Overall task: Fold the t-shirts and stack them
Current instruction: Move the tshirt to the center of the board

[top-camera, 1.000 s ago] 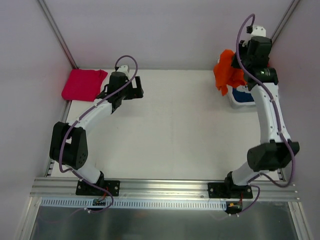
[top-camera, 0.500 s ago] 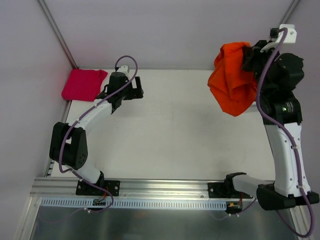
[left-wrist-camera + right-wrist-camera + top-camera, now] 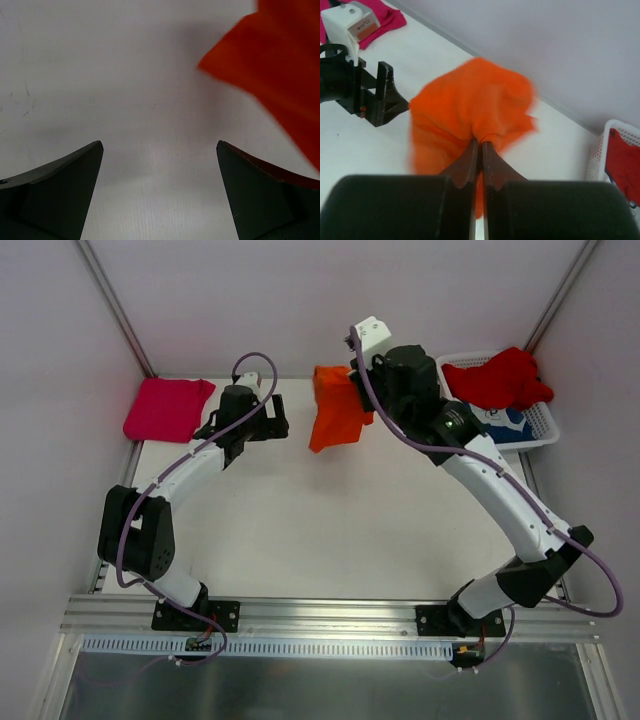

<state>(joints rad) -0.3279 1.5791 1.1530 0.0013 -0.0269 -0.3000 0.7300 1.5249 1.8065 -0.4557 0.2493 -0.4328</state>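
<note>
Orange shirt (image 3: 335,420): bunched, unfolded, hanging over back-centre of table (image 3: 350,530).
R fingers (image 3: 476,160): pinched tight on orange shirt.
L fingers (image 3: 278,418): spread wide, empty, just beside it.
Pink shirt (image 3: 167,408): folded flat, far-left corner; looks done.
Red shirt (image 3: 497,378), blue shirt (image 3: 500,425): in basket (image 3: 545,435), to do.
Progress: approx. 1 of 4 folded, no stack yet.

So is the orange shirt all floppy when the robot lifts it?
Probably very floppy: the orange shirt hangs in a bunched droop from the right gripper, pinched at one spot. It likely swings easily, since its edges look blurred. Seems light: one small pinch holds it.
</note>
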